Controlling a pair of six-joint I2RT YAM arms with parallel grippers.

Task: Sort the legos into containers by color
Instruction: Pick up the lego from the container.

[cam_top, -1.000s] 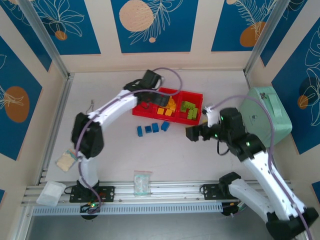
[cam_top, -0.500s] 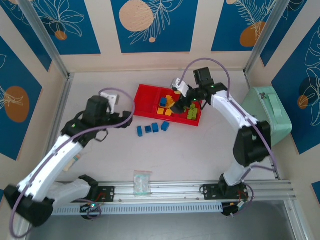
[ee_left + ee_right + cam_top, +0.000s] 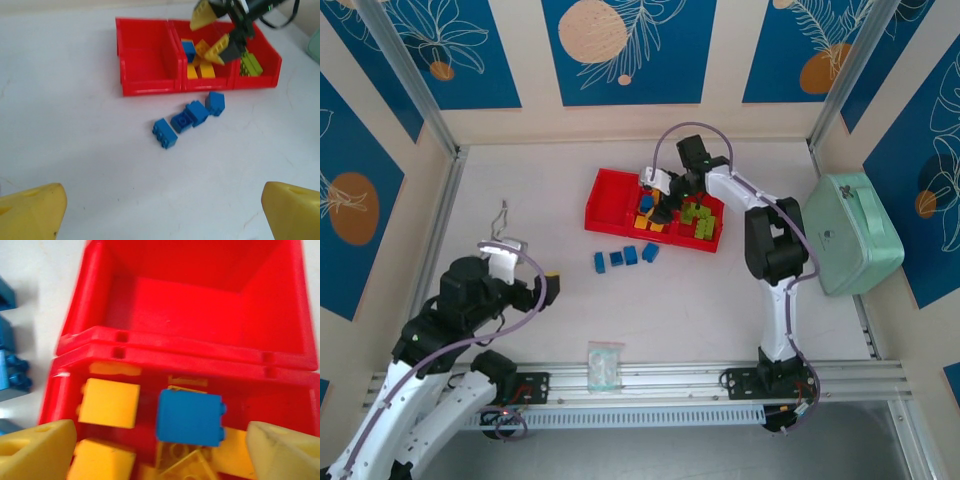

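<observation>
The red tray (image 3: 603, 203) has three containers side by side. The left one (image 3: 200, 305) holds nothing. The middle one holds orange-yellow legos (image 3: 109, 402) with one blue lego (image 3: 190, 417) lying on top. Lime green legos (image 3: 700, 218) fill the right one. My right gripper (image 3: 160, 452) is open just above the middle container, not yet down around that blue lego. Several blue legos (image 3: 190, 117) lie on the table in front of the tray. My left gripper (image 3: 162, 220) stands open and holds nothing, well back from them at the near left (image 3: 544, 283).
A mint-green case (image 3: 855, 232) stands at the right. A clear plastic bag (image 3: 605, 365) lies at the near edge by the metal rail, and another bag (image 3: 420, 387) at the near left corner. Bare table lies between the left gripper and the blue legos.
The left arm has pulled back from the tray to the near left. The right arm has swung in from the right, over the tray, and come down to just above the blue lego in the middle container.
</observation>
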